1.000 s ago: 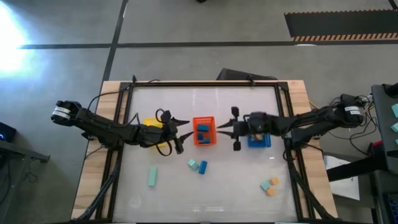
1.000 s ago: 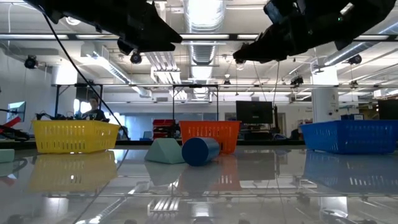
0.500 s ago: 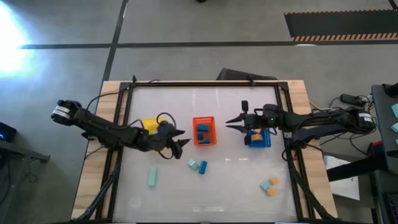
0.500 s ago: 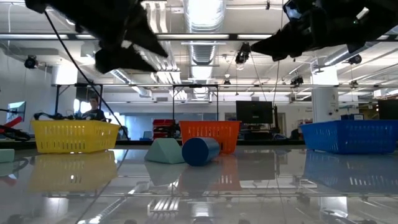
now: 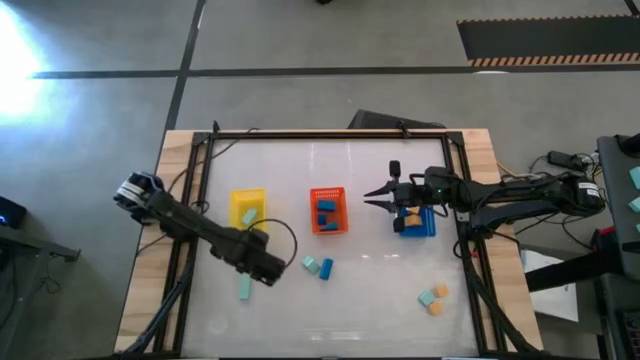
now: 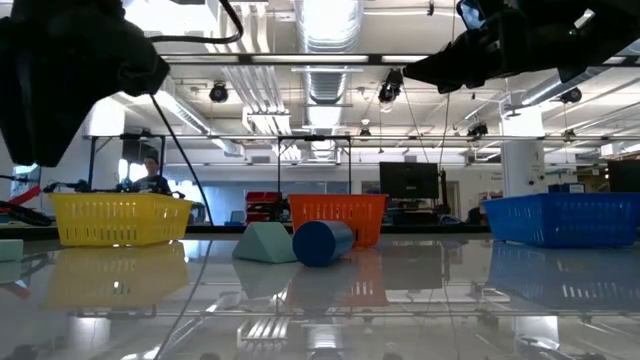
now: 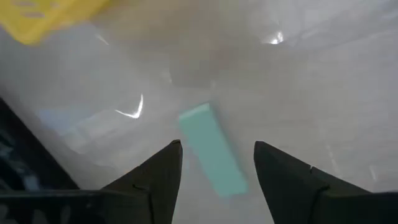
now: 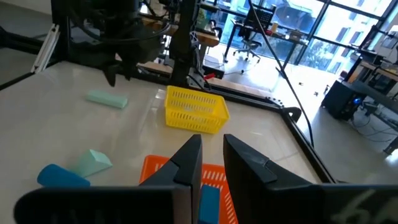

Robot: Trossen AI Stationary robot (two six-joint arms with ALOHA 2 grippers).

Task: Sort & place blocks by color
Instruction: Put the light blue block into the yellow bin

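A pale teal bar [image 5: 245, 287] lies flat on the table near the left front. It also shows in the left wrist view [image 7: 211, 149]. My left gripper [image 5: 268, 272] hovers open over the bar's near-right, and its fingers [image 7: 161, 168] stand on either side of the bar without touching it. A teal block [image 5: 311, 264] and a blue block [image 5: 326, 268] lie in front of the orange basket [image 5: 327, 210]. Orange and teal blocks [image 5: 434, 298] lie at the front right. My right gripper [image 5: 375, 197] hangs nearly shut and empty between the orange basket and the blue basket [image 5: 418, 224].
The yellow basket [image 5: 248, 208] holds a teal block, the orange basket holds blue blocks, and the blue basket holds an orange block. A dark frame [image 5: 330, 135] runs round the table top. The room behind shows a person far off [image 6: 150, 175].
My left gripper has swung from beside the yellow basket toward the table's near edge and a little left, coming down over the pale teal bar. My right gripper has drawn back a little toward the blue basket, then kept still. No block has moved.
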